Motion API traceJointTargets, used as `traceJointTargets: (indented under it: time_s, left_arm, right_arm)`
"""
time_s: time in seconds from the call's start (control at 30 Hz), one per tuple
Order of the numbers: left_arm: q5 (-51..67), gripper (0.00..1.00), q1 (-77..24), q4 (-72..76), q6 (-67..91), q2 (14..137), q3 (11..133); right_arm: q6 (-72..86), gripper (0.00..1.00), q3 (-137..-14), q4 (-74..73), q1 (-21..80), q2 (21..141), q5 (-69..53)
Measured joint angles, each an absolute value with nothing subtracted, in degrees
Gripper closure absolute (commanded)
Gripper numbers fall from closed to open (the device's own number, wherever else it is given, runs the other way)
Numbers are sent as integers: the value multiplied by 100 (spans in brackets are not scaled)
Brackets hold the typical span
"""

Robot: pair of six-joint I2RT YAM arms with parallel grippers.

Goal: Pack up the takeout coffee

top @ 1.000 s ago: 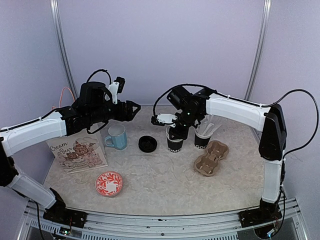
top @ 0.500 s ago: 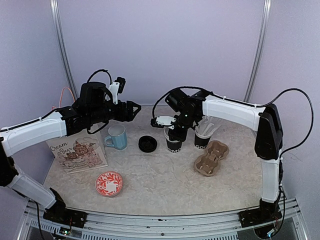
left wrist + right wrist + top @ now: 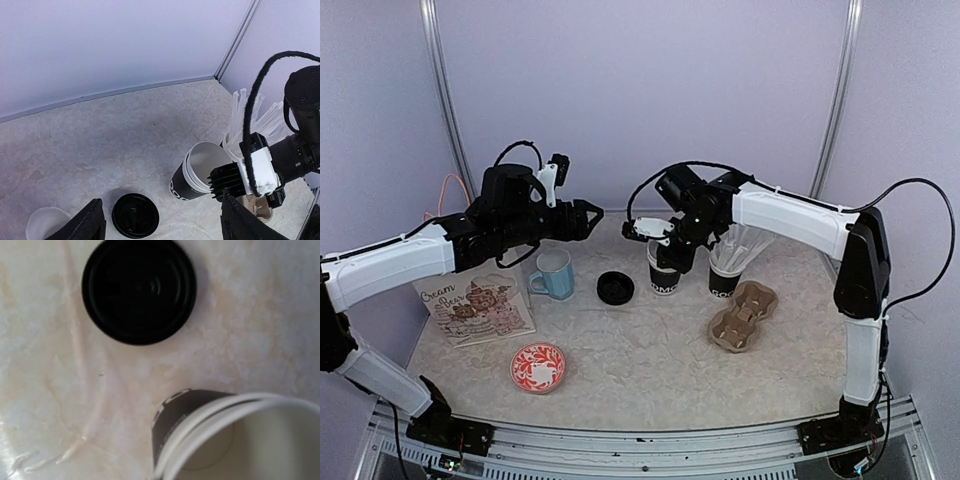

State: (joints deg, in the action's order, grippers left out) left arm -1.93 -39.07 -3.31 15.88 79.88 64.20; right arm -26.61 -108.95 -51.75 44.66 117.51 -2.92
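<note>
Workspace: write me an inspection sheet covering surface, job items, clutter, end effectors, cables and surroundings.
Surface: marbled table, no spill seen.
Job's things: cup lidless, beside the straw cup; lid flat on the table, apart from it.
Clutter: straw cup, mug, saucer, paper bag, carrier.
End effectors: right end effector shut on the cup's rim; left end effector open, empty, in the air.
Cables: black cable loops along the right arm; orange loop behind the left arm is the paper bag's handle, not a cable.
Surroundings: plain walls, metal posts; nothing else seen.
</note>
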Motion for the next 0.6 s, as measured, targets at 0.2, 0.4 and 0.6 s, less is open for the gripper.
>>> traceJointTargets:
  time_s: [0.2,0.4,0.6]
  left_arm:
    - [126,32,-3865,-1,2718,8503,6423]
    - [504,33,-4049,609,3739,9249,6423]
    - [705,44,-4320,1201,4390,9675,6475]
  right_arm:
    - [-2714,100,-10899,-4956,4178,11380,-858]
    - [-2705,100,-10812,-4657,3983,10997,-1175]
    - [-2718,100,-10562,-4508,3988,10969,-1181]
